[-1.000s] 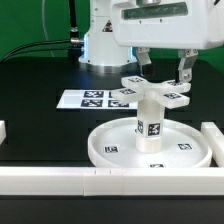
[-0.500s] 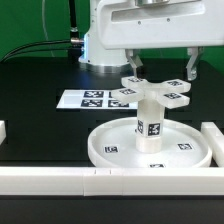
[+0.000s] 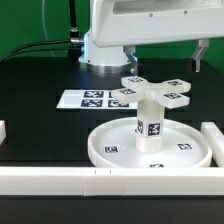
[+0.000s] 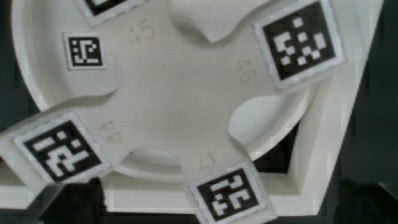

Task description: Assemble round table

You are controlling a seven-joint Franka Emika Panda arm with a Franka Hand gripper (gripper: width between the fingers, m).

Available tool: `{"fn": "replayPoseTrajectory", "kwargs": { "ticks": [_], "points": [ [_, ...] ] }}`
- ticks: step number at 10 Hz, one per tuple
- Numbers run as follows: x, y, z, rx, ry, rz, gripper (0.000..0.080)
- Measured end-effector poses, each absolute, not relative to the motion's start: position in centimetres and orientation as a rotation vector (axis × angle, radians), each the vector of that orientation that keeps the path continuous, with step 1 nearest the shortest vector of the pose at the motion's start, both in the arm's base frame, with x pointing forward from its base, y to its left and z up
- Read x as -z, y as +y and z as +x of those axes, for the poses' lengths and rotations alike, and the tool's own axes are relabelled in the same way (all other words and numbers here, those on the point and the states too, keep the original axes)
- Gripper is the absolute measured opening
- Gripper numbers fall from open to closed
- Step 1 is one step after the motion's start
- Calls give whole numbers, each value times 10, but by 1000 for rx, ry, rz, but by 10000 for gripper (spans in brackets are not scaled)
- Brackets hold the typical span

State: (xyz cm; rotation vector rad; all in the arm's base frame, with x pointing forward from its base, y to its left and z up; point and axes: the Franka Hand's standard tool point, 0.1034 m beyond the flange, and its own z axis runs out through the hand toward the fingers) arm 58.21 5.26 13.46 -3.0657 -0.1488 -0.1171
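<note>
The round table stands assembled near the front. The large rimmed disc lies flat, the short cylinder stands upright on its hub, and the cross-shaped piece sits on top. My gripper is open and empty above the cross-shaped piece, well clear of it. One finger hangs just right of the exterior view's centre, and the other is at the right edge. The wrist view looks straight down on the cross-shaped piece with the disc beneath. The fingers show there at the bottom corners.
The marker board lies flat behind the table on the exterior view's left. Long white bars run along the front and stand at the right and left. The robot base is at the back.
My gripper has turned in place above the cross-shaped piece, fingers spread and empty. The table parts have not moved.
</note>
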Motion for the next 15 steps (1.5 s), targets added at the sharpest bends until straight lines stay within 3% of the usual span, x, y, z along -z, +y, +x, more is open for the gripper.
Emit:
{"fn": "replayPoseTrajectory", "kwargs": {
  "ticks": [3, 7, 15],
  "points": [
    [-135, 52, 582, 126, -433, -3049, 649],
    [-132, 46, 587, 72, -1350, -2853, 649],
    [-121, 46, 576, 39, -1793, -2631, 649]
  ]
}}
